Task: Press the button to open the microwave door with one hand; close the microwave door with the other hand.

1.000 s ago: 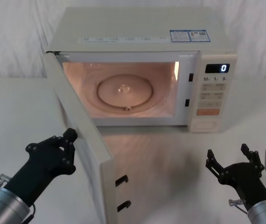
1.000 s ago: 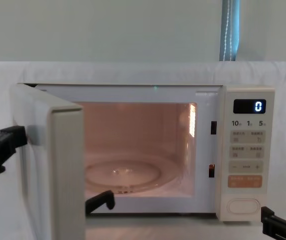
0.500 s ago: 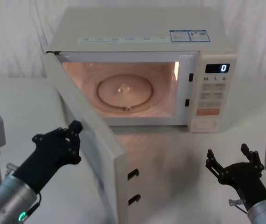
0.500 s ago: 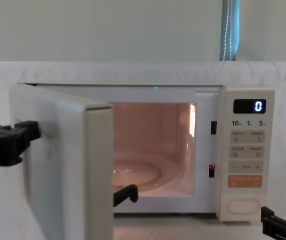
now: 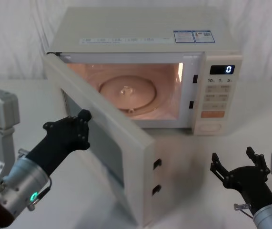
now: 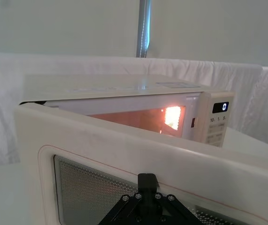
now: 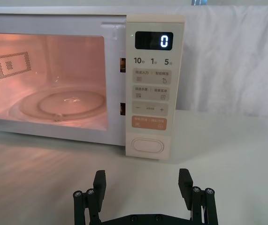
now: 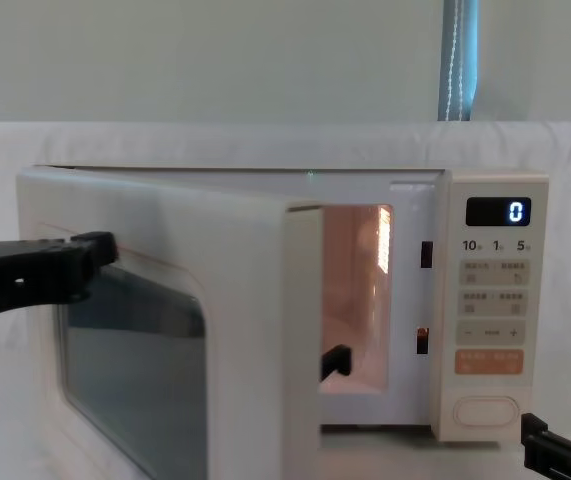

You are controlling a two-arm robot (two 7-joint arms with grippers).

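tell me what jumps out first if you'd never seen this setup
The microwave door stands half open with the cavity glowing orange behind it, at the table's middle. The left gripper presses against the door's outer face by the window, while the right gripper hovers open, low in front of the button.

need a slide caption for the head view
Left gripper pushes the half-open microwave door; right gripper waits open.

The microwave door [image 8: 165,330] hides most of the lit inside in the chest view. The bottom edge cuts off the right gripper [image 8: 555,462] there. The small keys' labels are too small to read.
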